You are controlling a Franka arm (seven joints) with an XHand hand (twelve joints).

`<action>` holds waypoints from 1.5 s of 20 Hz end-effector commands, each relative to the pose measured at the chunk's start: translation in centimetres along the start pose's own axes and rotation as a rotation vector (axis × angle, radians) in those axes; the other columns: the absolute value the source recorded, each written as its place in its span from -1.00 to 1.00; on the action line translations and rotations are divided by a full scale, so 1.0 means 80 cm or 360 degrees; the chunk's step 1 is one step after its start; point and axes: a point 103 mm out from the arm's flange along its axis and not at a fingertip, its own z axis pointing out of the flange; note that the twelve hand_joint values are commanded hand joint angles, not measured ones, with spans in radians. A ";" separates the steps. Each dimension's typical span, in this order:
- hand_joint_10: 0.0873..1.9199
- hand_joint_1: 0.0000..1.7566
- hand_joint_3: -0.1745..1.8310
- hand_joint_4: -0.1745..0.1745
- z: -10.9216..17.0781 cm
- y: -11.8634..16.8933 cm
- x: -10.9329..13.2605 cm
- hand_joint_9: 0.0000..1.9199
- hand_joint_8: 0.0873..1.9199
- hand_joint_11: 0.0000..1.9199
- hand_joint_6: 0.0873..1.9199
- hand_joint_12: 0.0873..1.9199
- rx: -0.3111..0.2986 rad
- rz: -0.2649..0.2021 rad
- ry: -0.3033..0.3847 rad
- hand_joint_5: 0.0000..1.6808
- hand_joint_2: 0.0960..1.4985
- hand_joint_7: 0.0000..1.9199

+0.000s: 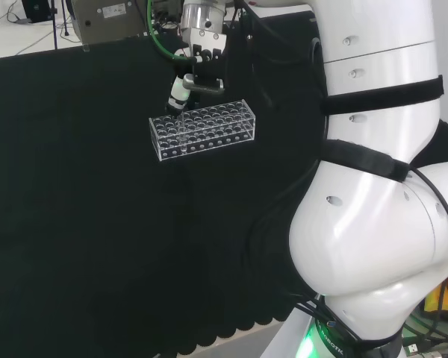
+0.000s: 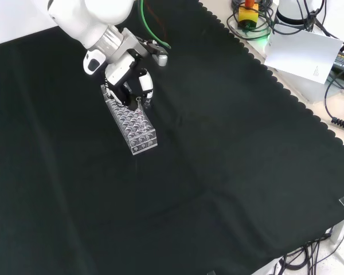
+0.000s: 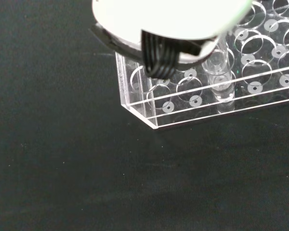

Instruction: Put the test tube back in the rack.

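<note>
The hand [image 1: 196, 66] hangs over the clear test tube rack's [image 1: 202, 130] end, fingers grasping the test tube [image 3: 220, 77], lowered into a hole. Tilting could jam it or shift the rack.

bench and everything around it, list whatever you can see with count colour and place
test tube rack: one, clear plastic, many round holes, on the cloth under the robot hand, upper left of the head view
test tube: one, clear, upright in a hole near the rack's end, seen in the wrist view
cloth: one, black, scalloped edge, covering the bench
paper sheet: one, white, off the cloth at the front view's upper right
cables: several, black, front view's right edge
robot hand: one, black and white, over the rack's far end
arm links: white, head view's right
</note>
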 end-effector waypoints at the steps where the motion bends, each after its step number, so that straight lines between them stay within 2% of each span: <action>1: -1.00 0.64 -0.16 -1.00 0.002 0.000 -0.002 0.59 -0.41 -0.17 -0.73 0.27 0.0009 -0.0003 0.0001 0.63 -0.30 0.52; 6: -1.00 0.64 -0.16 -1.00 0.004 0.001 -0.002 0.59 -0.41 -0.17 -0.73 0.27 0.0016 -0.0019 0.0021 0.63 -0.30 0.52; 8: -0.88 0.59 -0.20 -1.00 0.005 0.001 -0.001 0.53 -0.45 -0.21 -0.71 0.31 0.0038 -0.0045 0.0020 0.60 -0.25 0.50; 9: -0.82 0.54 -0.25 -0.77 0.006 0.001 -0.001 0.50 -0.46 -0.26 -0.66 0.35 0.0043 -0.0058 0.0021 0.57 -0.18 0.47; 10: -0.72 0.47 -0.36 -0.82 0.005 0.001 -0.002 0.42 -0.41 -0.31 -0.55 0.39 0.0049 -0.0069 0.0036 0.51 -0.07 0.37; 11: -0.58 0.43 -0.37 -0.75 0.004 0.000 -0.001 0.31 -0.32 -0.37 -0.48 0.43 0.0047 -0.0079 0.0048 0.37 -0.08 0.23; 14: -0.22 0.37 -0.15 -0.38 -0.002 -0.002 0.002 -0.06 -0.09 -0.53 -0.30 0.53 0.0034 -0.0107 0.0045 -0.10 -0.29 -0.19; 16: -0.12 0.34 -0.07 -0.27 -0.007 -0.005 0.005 -0.21 -0.04 -0.60 -0.24 0.57 0.0020 -0.0124 0.0038 -0.28 -0.36 -0.34; 20: -0.08 0.31 -0.05 -0.20 -0.019 -0.014 0.010 -0.37 -0.02 -0.69 -0.24 0.60 -0.0012 -0.0171 0.0034 -0.38 -0.40 -0.49; 25: 0.00 0.26 -0.06 -0.15 -0.055 -0.041 0.025 -0.62 0.00 -0.84 -0.33 0.66 -0.0175 -0.0294 0.0060 -0.55 -0.40 -0.70; 30: 0.02 0.20 -0.09 -0.16 -0.106 -0.076 0.046 -0.70 0.00 -0.90 -0.43 0.67 -0.0348 -0.0419 0.0031 -0.61 -0.39 -0.76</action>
